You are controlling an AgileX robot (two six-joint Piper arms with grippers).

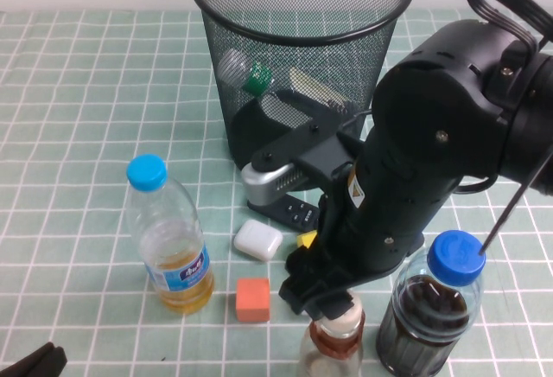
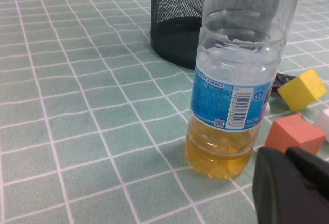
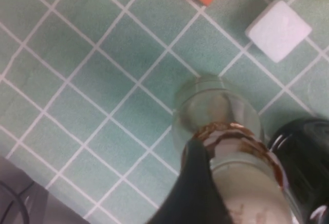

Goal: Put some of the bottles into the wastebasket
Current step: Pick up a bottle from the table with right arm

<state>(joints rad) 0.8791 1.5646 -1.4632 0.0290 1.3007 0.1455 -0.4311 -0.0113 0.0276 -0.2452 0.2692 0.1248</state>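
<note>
Left tool [image 1: 34,364] sits parked low at the near left corner of the worktop [image 1: 78,135], only its dark tip in the high view; it is clenched on nothing. Just beyond it stands the yellow-liquid bottle [image 1: 171,243] with a light-blue cap, upright and untouched (not one of the targets, judging by its contents). Next come an orange block [image 1: 252,299], a white case [image 1: 257,240] and a yellow block [image 1: 307,239], loose on the checked cloth between that bottle and the right arm. Behind them the wastebasket [image 1: 302,40] stands upright at the back centre; through its mesh a clear bottle with a green cap [image 1: 244,74] lies tilted inside, so part of the job looks done. A grey and black device [image 1: 276,182] lies against the basket's base, mostly covered by the arm. The right tool [image 1: 333,303] is down over the small bottle [image 1: 335,342] with the beige cap and brown collar; the wrist view shows fingers [image 3: 193,183] open either side of its neck, likely chosen because the collar gives a ledge for lifting. The bottle's lower body is cut off at the frame edge. Farthest right, touching or nearly so, stands the dark-liquid bottle [image 1: 436,312], close enough to be knocked on the lift.
</note>
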